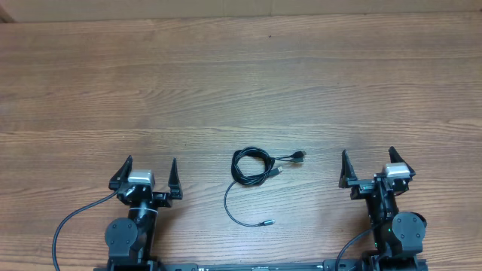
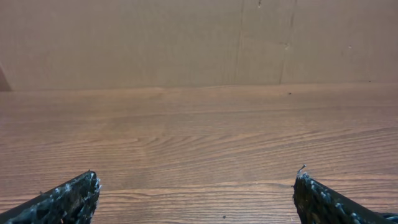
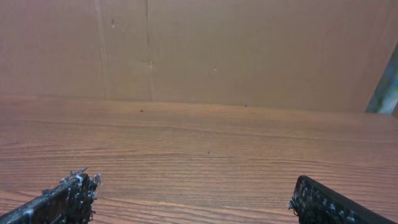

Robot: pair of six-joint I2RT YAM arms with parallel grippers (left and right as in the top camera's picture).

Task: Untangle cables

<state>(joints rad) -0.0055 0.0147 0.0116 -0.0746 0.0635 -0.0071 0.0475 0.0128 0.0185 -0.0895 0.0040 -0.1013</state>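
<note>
Lying on a wood-grain table (image 1: 241, 68): coiled cables (image 1: 253, 167); cardboard wall (image 2: 199, 37) behind.

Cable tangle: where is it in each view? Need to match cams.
Overhead: thin black cable bundle with metal-tipped plugs lies lower centre, between left end effector and right end effector.
Left wrist: not in it.
Right wrist: not in it.
Shared landmark: brown wood-grain tabletop.

I can read nothing from here. No lettering, label, brand mark or number shows on the cables (image 1: 252, 167), the left gripper (image 1: 149, 161), the right gripper (image 1: 368, 151) or the wooden table (image 1: 241, 75).
</note>
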